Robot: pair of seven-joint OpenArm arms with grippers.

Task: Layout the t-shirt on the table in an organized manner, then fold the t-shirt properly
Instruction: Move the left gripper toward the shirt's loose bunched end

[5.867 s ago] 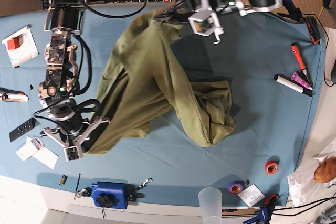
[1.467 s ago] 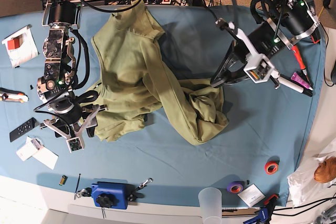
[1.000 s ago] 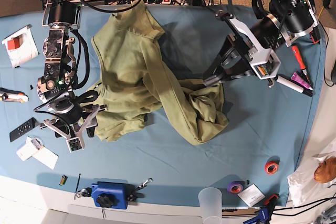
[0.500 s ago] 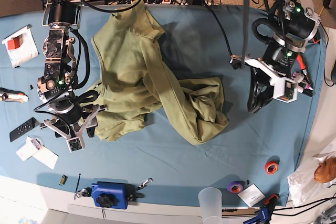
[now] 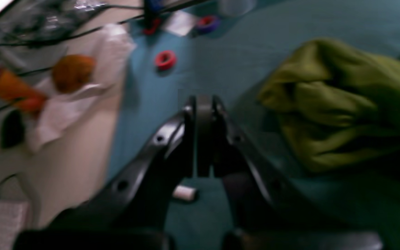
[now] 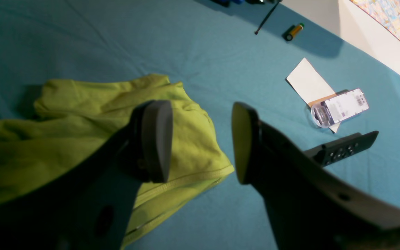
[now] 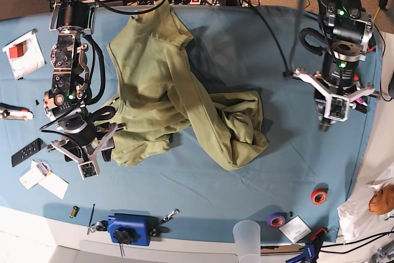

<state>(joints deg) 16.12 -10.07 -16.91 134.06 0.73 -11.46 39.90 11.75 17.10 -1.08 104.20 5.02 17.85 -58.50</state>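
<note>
The olive-green t-shirt (image 7: 178, 90) lies crumpled on the teal table (image 7: 295, 164), one part spread toward the back and a bunched fold at the front right. My right gripper (image 7: 89, 163) hovers at the shirt's left hem corner. It is open, and the hem (image 6: 186, 163) lies below and between its fingers (image 6: 155, 139). My left gripper (image 7: 324, 122) is shut and empty over bare cloth, well to the right of the shirt. Its closed fingertips (image 5: 203, 104) point at the table, with the bunched shirt (image 5: 342, 118) off to one side.
A red tape roll (image 7: 318, 196), purple tape (image 7: 276, 218) and a plastic cup (image 7: 246, 238) sit at the front right. A remote (image 6: 342, 149), a paper card (image 6: 307, 83) and a battery (image 6: 293, 31) lie near my right gripper. A blue tool (image 7: 128, 228) stands at the front edge.
My left arm has swung away from the shirt's right side toward the table's right edge, staying shut. The right arm has hardly moved, but its gripper has opened, and the shirt has come down onto the table.
</note>
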